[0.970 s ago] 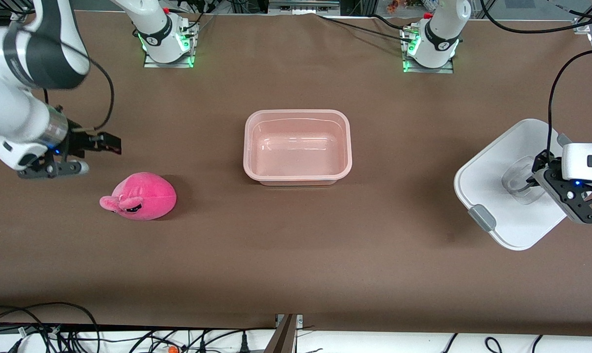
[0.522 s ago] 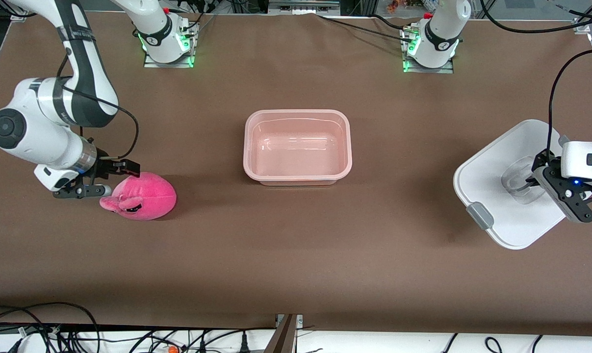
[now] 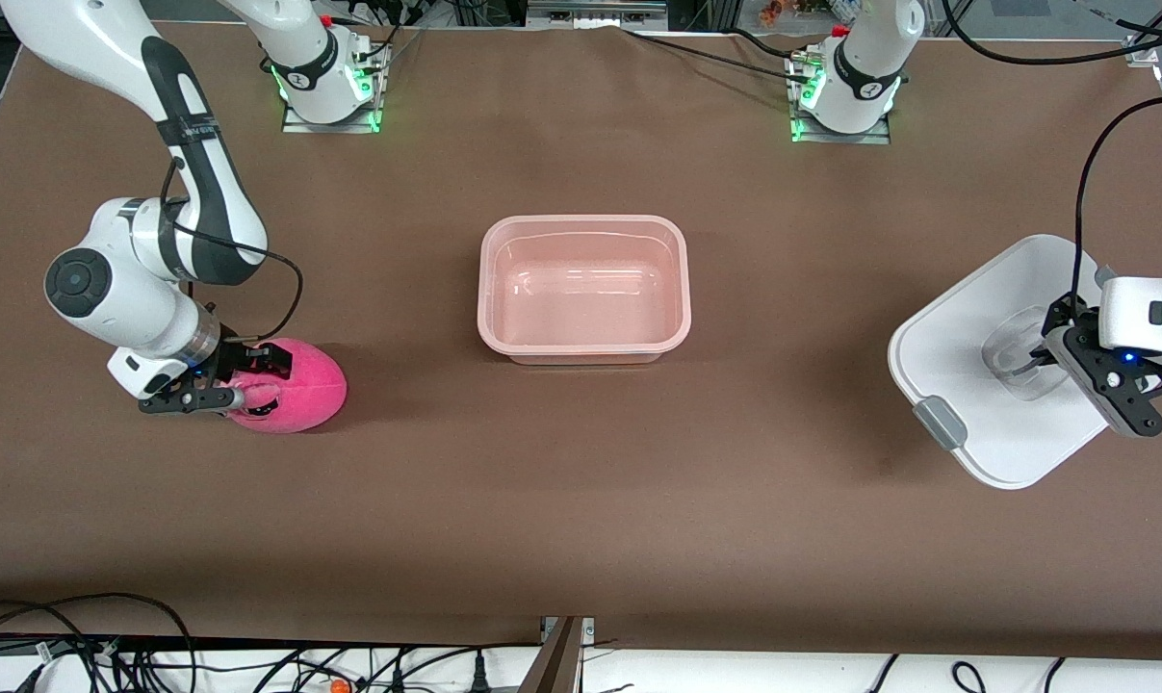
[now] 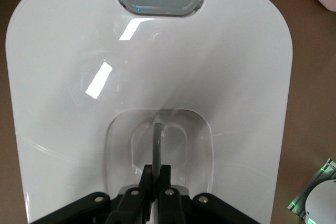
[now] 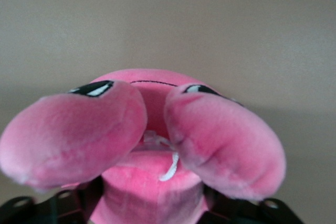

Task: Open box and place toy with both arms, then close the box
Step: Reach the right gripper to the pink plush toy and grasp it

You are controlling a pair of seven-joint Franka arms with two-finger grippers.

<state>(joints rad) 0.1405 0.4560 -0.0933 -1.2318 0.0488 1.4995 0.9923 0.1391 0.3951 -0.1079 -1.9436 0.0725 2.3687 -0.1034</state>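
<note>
Front view: a high camera looks down across the brown-covered table [image 3: 581,500] toward both arm bases along the top edge, taking in the whole scene. Left wrist view: a close look down along the left gripper [image 4: 156,182] onto the white plastic lid with grey clip [image 4: 152,72], also seen in the front view [image 3: 985,385]. Right wrist view: very close on the bright pink plush toy [image 5: 152,135], shared with the front view [image 3: 306,385].

Even overhead light, soft shadows; glare streaks the white lid [image 4: 105,77]; close plush toy [image 5: 152,140] blurs.
</note>
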